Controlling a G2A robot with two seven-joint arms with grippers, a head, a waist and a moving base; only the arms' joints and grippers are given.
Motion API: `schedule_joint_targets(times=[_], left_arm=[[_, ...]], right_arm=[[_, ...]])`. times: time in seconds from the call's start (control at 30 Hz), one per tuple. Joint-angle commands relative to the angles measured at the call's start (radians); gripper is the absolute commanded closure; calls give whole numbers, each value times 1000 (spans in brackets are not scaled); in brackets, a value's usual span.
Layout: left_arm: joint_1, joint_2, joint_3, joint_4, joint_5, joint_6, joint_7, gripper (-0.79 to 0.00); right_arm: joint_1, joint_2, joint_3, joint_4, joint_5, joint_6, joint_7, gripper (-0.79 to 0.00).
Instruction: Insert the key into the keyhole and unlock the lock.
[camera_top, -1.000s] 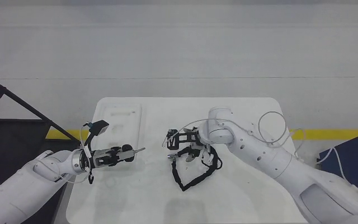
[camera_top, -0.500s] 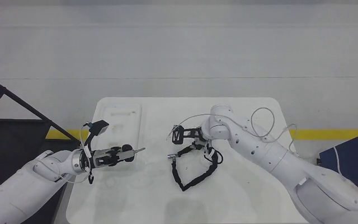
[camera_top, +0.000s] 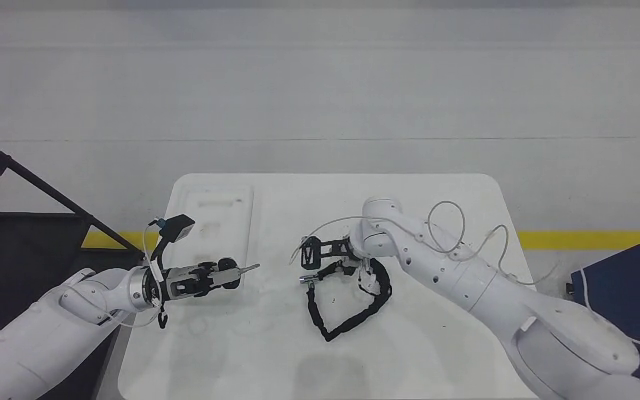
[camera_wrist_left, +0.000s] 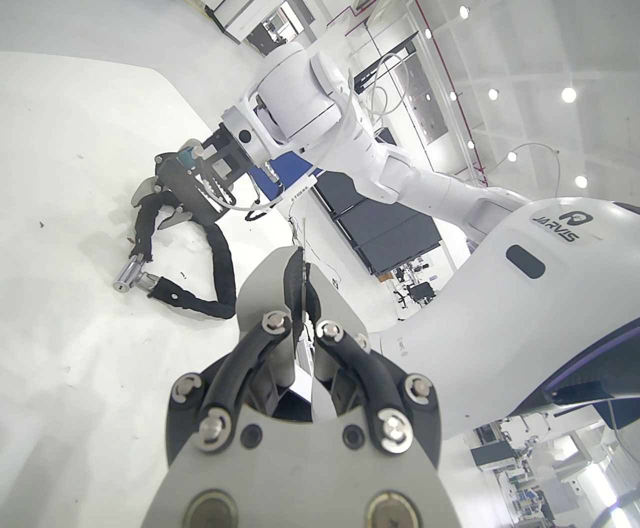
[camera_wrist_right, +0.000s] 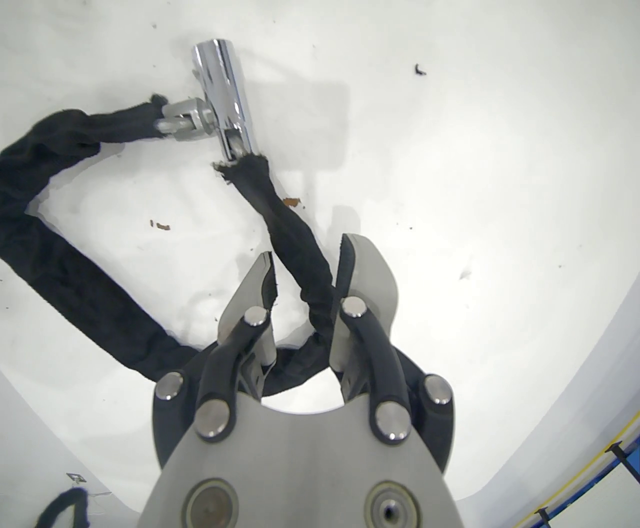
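A black fabric-covered chain (camera_top: 350, 312) lies in a loop at the table's middle, its ends joined by a chrome lock cylinder (camera_top: 311, 286) (camera_wrist_right: 226, 95) (camera_wrist_left: 129, 276). My right gripper (camera_wrist_right: 307, 260) (camera_top: 330, 268) is low over the table and open, its fingers straddling one strand of the chain (camera_wrist_right: 300, 250) a short way from the cylinder. One finger touches the strand and the other stands off it. My left gripper (camera_wrist_left: 300, 270) (camera_top: 232, 270) hovers at the table's left, shut on the key (camera_wrist_left: 303, 250) (camera_top: 246, 267). The key's thin blade points toward the lock.
A shallow white tray (camera_top: 215, 215) sits at the back left of the white table (camera_top: 440, 360). Small dark and brown crumbs (camera_wrist_right: 160, 226) dot the surface near the chain. Open table lies between the key and the lock.
The right arm changed posture, its elbow swinging, and its gripper shifted a little along the chain near the lock. The left arm and key stayed still.
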Motion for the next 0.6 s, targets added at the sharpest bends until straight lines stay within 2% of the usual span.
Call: schedule_joint_targets(times=[0.0,0.57], left_arm=[[0,0,0,0,0,0,0,0],[0,0,0,0,0,0,0,0]], right_arm=[[1,-5,-1,7,-1,0,-1,-280],[7,-74,-34,112,-15,-33,-19,-271]])
